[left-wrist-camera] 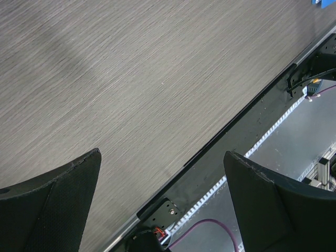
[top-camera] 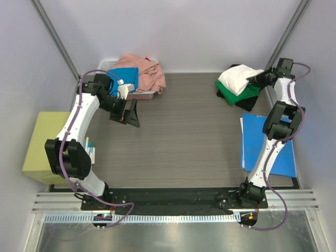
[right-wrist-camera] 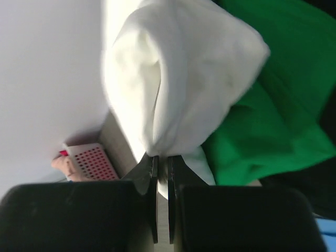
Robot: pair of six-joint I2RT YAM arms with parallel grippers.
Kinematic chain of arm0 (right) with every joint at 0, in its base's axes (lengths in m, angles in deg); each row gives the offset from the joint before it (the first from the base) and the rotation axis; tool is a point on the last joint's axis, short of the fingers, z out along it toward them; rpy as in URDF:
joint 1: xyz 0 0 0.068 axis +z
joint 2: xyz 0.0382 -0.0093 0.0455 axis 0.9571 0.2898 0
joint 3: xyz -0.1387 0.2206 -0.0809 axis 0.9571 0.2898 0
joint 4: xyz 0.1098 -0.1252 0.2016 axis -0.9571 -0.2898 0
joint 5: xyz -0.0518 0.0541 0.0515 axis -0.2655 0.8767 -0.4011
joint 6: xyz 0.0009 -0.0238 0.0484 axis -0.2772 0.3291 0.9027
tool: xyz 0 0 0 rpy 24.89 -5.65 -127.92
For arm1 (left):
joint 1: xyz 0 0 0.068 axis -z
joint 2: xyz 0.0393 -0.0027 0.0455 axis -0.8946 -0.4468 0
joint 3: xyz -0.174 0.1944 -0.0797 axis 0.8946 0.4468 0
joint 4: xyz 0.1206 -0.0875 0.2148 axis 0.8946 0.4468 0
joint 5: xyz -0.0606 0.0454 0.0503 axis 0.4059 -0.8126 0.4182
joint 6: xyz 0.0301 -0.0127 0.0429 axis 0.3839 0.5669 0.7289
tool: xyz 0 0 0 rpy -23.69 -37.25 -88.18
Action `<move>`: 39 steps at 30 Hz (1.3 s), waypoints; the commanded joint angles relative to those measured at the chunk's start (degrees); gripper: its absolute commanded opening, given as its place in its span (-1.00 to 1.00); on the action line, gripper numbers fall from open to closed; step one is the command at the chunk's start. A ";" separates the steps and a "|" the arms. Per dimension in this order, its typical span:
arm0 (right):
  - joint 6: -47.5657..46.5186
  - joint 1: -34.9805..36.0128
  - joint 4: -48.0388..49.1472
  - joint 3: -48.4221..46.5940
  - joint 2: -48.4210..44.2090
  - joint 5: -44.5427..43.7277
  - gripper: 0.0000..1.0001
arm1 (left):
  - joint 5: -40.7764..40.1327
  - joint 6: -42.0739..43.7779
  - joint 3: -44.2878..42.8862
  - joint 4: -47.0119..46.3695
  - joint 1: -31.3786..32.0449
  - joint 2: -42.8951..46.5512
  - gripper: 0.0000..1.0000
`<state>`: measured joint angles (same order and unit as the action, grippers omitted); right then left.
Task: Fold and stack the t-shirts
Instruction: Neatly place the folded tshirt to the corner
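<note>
At the back right lies a pile of t-shirts: a white t-shirt (top-camera: 239, 77) on a green one (top-camera: 236, 94), with a black one (top-camera: 247, 103) underneath. My right gripper (top-camera: 258, 80) is at the pile's right side. In the right wrist view its jaws (right-wrist-camera: 163, 157) are shut on a bunched edge of the white t-shirt (right-wrist-camera: 178, 68), with the green t-shirt (right-wrist-camera: 273, 121) beside it. A salmon pink t-shirt (top-camera: 144, 71) and a bright blue t-shirt (top-camera: 126, 76) lie crumpled in the basket at the back left. My left gripper (top-camera: 126, 113) hangs open in front of that basket, nothing between its fingers (left-wrist-camera: 163, 154).
The white plastic basket (top-camera: 107, 64) stands in the back left corner. A flat blue folder (top-camera: 262, 144) lies along the table's right edge. A yellow-green box (top-camera: 44, 144) sits on the table's left side. The left wrist view shows the wood-grain tabletop (left-wrist-camera: 131, 79) and its black front rail (left-wrist-camera: 231, 142).
</note>
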<state>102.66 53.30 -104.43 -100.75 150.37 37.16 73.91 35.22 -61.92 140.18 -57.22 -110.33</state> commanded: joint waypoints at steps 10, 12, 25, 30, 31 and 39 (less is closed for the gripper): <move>-0.78 1.75 -10.54 7.94 -12.29 -17.35 0.65 | 1.39 0.09 -2.26 0.67 -0.35 0.11 1.00; 0.36 2.01 -10.72 6.88 -13.87 -18.67 0.94 | 1.39 0.09 -2.09 0.58 -0.35 0.03 1.00; 10.64 5.00 6.66 -9.10 4.47 9.79 1.00 | 0.61 -0.88 -1.82 -0.21 -0.44 -1.82 1.00; 12.68 4.39 8.71 -9.30 13.09 9.28 0.99 | -0.45 -0.53 -2.70 0.49 -0.44 -2.00 1.00; 12.33 4.39 8.53 -7.12 13.19 8.58 1.00 | -0.45 -0.53 -2.88 0.58 -0.44 -2.00 0.99; 7.14 5.09 9.06 -2.07 9.86 10.05 0.99 | -0.98 -0.35 -3.49 1.02 -0.44 -1.47 1.00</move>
<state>113.35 57.67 -91.25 -103.37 161.46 45.94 73.08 35.14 -63.19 140.40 -57.22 -112.63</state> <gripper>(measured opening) 0.995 0.996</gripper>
